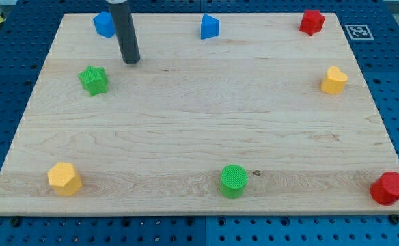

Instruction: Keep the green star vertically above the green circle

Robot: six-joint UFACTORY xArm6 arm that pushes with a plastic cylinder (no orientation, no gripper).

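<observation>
The green star [93, 80] lies at the view's upper left of the wooden board [186, 116]. The green circle [234, 180] lies near the board's bottom edge, right of the middle. The star is far to the left of the circle. My tip [132, 61] rests on the board just up and to the right of the green star, a short gap apart from it.
A blue block [104, 24] lies at the top left beside the rod. A blue triangle-like block [210, 26] lies at top centre. A red block [311, 21] top right, a yellow heart [334, 80] right, a red block [389, 188] bottom right, a yellow hexagon [64, 178] bottom left.
</observation>
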